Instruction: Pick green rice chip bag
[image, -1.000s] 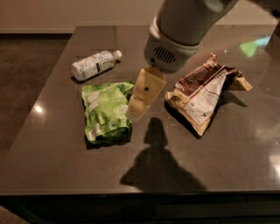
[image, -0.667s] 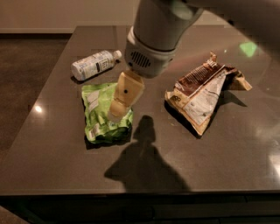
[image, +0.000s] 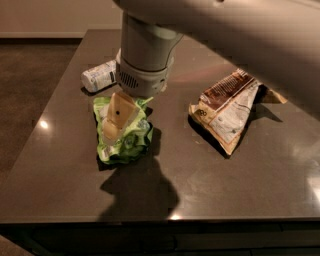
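The green rice chip bag lies crinkled on the dark table, left of the middle. My gripper hangs from the grey wrist right above the bag, its tan fingers reaching down onto the bag's upper left part and hiding some of it. The fingers stand wide apart over the foil.
A brown-and-tan torn snack bag lies to the right of the green bag. A white-labelled plastic bottle lies on its side behind the gripper, partly hidden by the wrist. The table's left edge runs close to the bag.
The gripper has moved left and down, from the bag's right edge to directly over the green bag. The bags and bottle have stayed in place.
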